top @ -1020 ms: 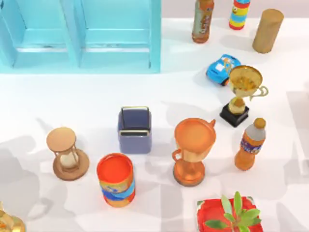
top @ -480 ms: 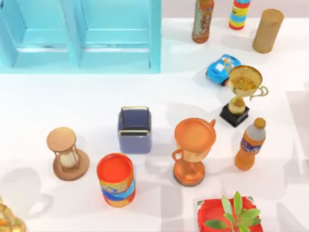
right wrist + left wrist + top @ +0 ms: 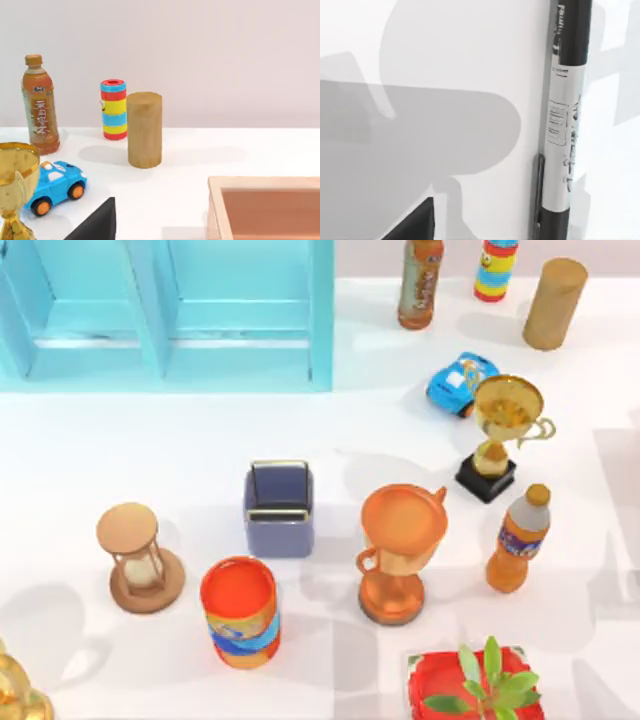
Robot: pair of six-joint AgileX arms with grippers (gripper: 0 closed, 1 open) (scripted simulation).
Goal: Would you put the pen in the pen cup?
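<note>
The pen (image 3: 565,125) is a black and white stick with a dark clip. It lies flat on the white table in the left wrist view, seen from close above. A dark wedge of my left arm's hardware (image 3: 415,225) sits at that view's edge. The pen cup (image 3: 279,508) is a blue-grey square cup with a gold rim. It stands upright near the table's middle in the top view. A similar dark wedge (image 3: 95,222) belongs to my right arm, whose wrist view looks across the table's far right corner.
Around the cup stand an hourglass (image 3: 138,558), an orange can (image 3: 240,612), an orange trophy (image 3: 400,550), a gold trophy (image 3: 505,435) and a bottle (image 3: 518,538). A blue cabinet (image 3: 165,310) fills the back left. A potted plant (image 3: 470,685) stands at the front.
The large shadow at the table's front left has shrunk and slid toward the left edge. Nothing on the table has moved.
</note>
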